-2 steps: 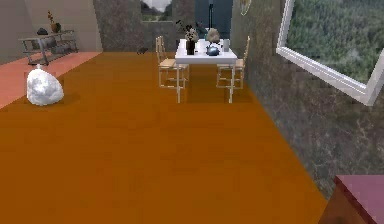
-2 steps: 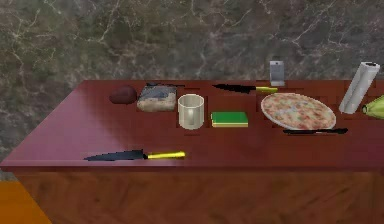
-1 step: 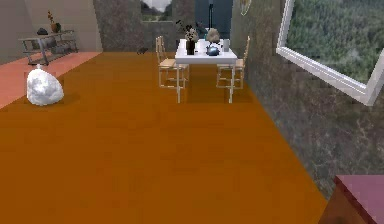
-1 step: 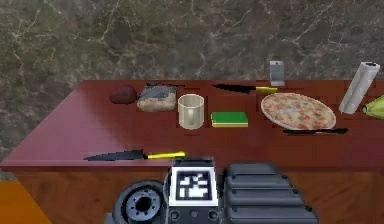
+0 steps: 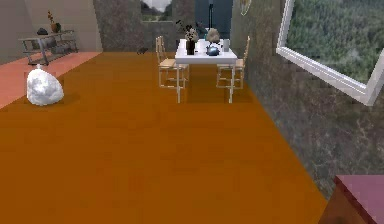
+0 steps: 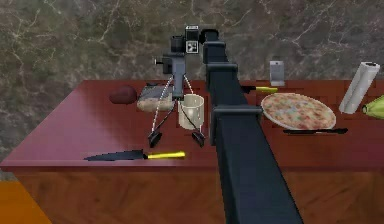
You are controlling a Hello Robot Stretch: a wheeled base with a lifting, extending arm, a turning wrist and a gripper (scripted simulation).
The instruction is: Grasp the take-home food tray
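Hovering over a polished red-brown tabletop (image 6: 60,130), my arm (image 6: 240,140) is a dark square bar ending in my gripper (image 6: 176,136). Its two thin fingers (image 6: 158,125) slant down to small dark tips. I cannot tell how those fingers are set, nor whether they hold anything, because a cream, straight-sided cup (image 6: 190,110) stands on the wood right at them. Just beside the cup, toward the arm side view's left, lies a low, flattish tan slab (image 6: 152,103). It may be the take-home food tray, but its shape is too vague to say. A dark-bladed knife (image 6: 135,155) with a yellow handle lies near the table's front edge. Right of my arm sit a round speckled disc (image 6: 298,110) with a pale rim and a smooth white roll (image 6: 358,88).
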